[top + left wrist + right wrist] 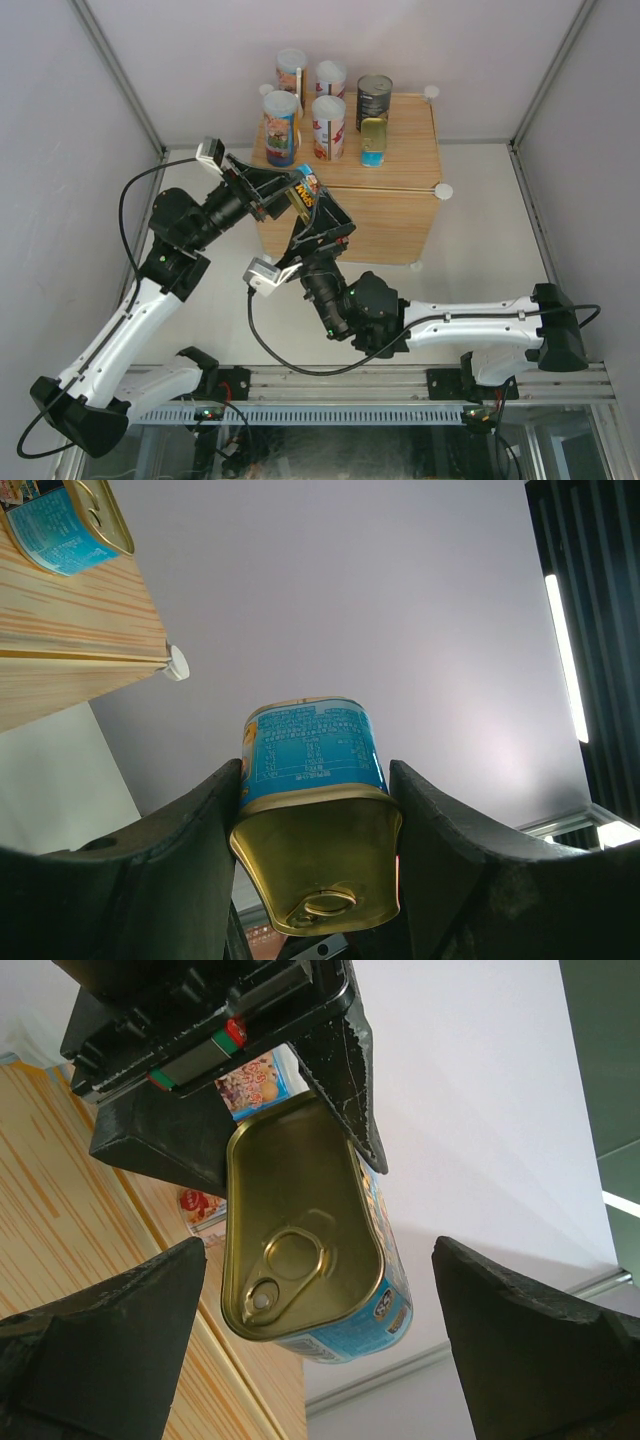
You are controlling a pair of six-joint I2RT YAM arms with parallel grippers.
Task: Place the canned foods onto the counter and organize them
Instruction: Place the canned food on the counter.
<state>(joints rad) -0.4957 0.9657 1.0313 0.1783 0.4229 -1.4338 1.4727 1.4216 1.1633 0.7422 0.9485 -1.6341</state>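
My left gripper (288, 192) (315, 780) is shut on a flat gold tin (306, 194) (318, 860) with a blue label and holds it in the air in front of the counter (390, 205). My right gripper (322, 226) (320, 1295) is wide open, with a finger on each side of that tin (305, 1250) and not touching it. On the counter top stand four tall white-lidded cans (281, 127), a dark can (374, 100) and a second gold tin (374, 142) (70, 525).
The counter stands at the back middle of the white table, its wood front (60, 1230) close to my right gripper. White round connectors (443, 191) (176, 664) stick out at its corners. Grey walls close in the sides and back.
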